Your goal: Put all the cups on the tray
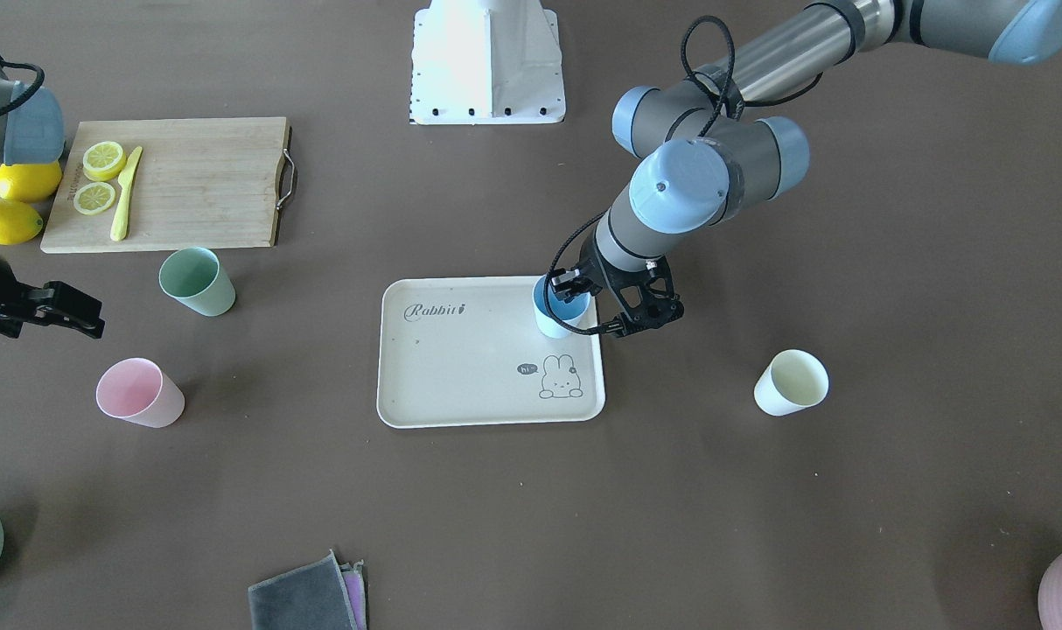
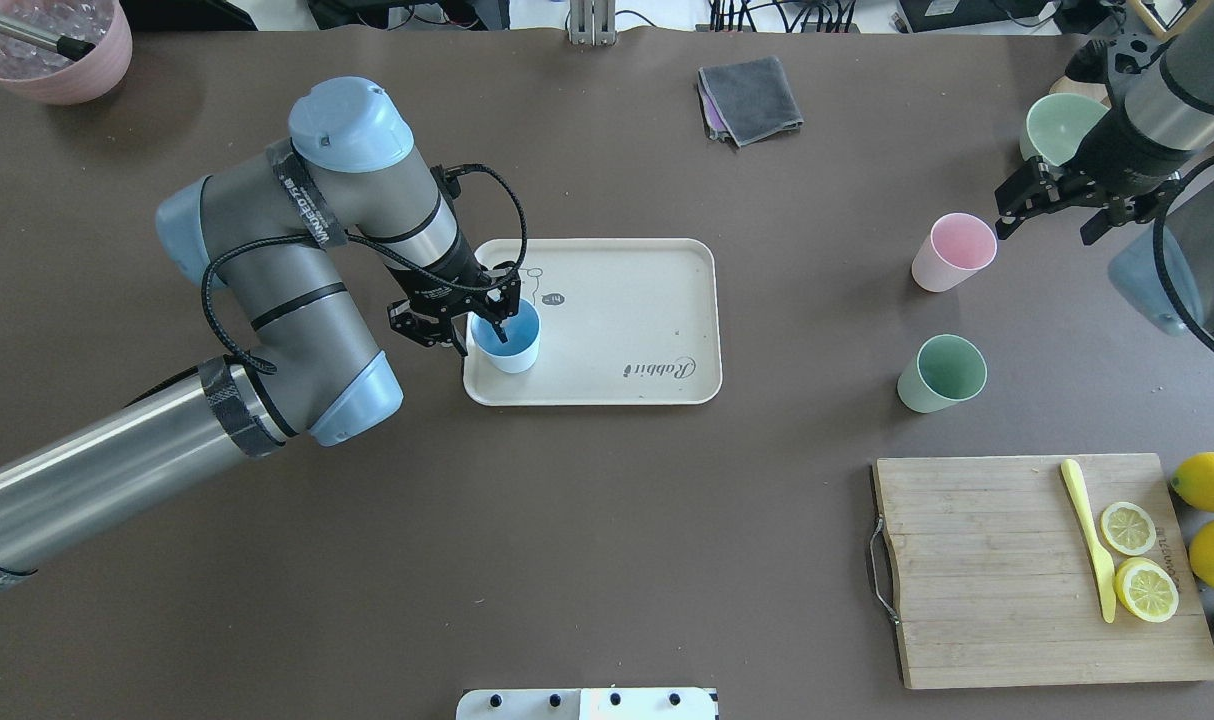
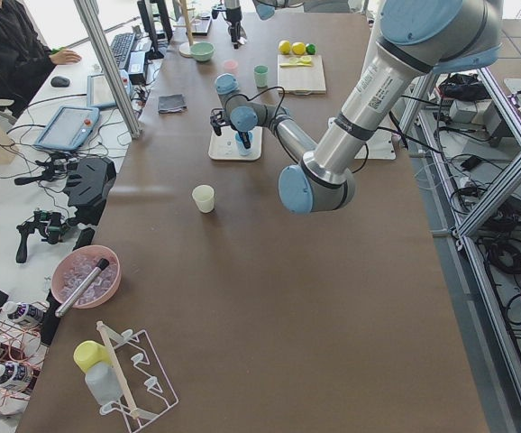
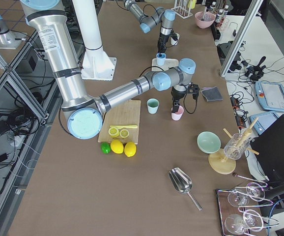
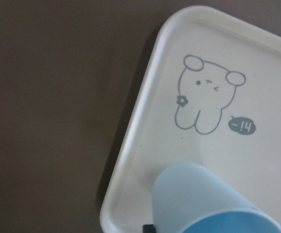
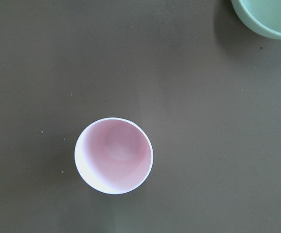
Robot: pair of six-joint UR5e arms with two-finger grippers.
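Front view, near edge first. Lower right: cream-yellow plastic cup (image 1: 792,382). Lower left: pink plastic cup (image 1: 139,393), right gripper (image 2: 1050,215) above it, jaws spread wide, empty. Centre: beige rectangular tray (image 1: 461,385). Light blue plastic cup (image 1: 559,311) stands upright in its upper-right corner. Left gripper (image 2: 485,330) straddles the cup wall; clamped or not, cannot tell. Upper left: pale green plastic cup (image 1: 197,281).

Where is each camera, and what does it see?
Front: across the table, facing robot; left gripper.
Overhead: behind robot, looking down; both arms.
Left side: table's end; left arm nearest.
Right side: opposite end; right arm nearest.
Left wrist: over blue cup, tray.
Right wrist: over pink cup; no fingers.
Front, overhead share the tray.
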